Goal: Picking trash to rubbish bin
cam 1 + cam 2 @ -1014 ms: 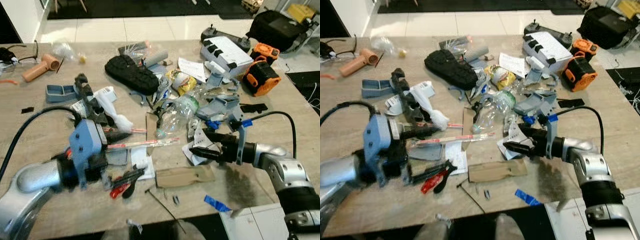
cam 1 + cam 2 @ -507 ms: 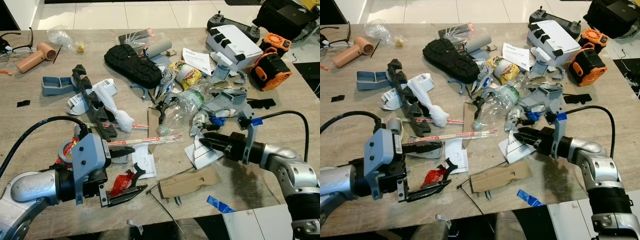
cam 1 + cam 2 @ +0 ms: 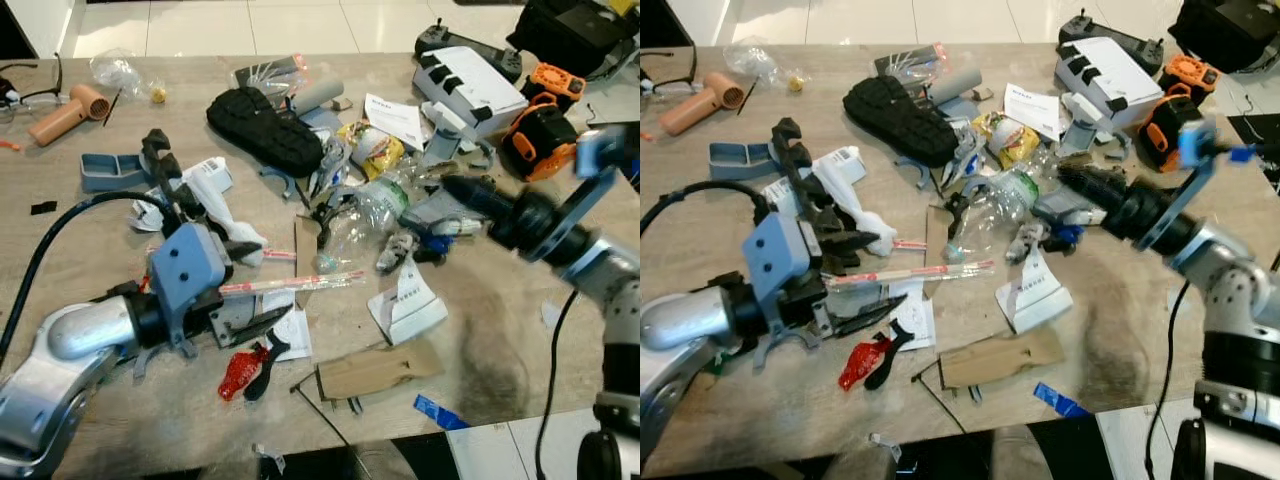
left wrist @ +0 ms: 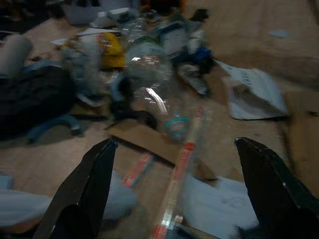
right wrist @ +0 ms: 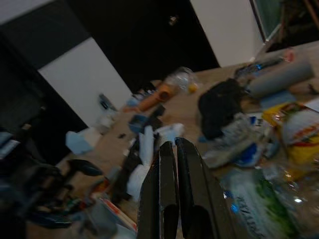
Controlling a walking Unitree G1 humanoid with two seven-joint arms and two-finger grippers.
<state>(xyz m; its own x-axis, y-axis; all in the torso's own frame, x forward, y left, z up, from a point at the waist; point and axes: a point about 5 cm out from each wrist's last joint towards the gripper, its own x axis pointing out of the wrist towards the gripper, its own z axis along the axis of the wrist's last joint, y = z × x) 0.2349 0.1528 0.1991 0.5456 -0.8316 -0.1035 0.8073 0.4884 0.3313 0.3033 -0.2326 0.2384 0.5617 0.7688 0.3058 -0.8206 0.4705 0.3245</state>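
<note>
Head views are evenly bright with motion blur on the right arm; both wrist views are dim and soft.

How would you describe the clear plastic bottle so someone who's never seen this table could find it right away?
Start at the wooden table strewn with clutter and find the big black ribbed sandal near its far edge. Just nearer the robot and to the right of it lies the clear plastic bottle, crushed, on its side. It alone is see-through with a green-and-white label.

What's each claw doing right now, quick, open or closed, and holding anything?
Left claw: open, empty, over the long straw wrapper.
Right claw: closed, holding nothing, raised above the clear plastic bottle.
</note>
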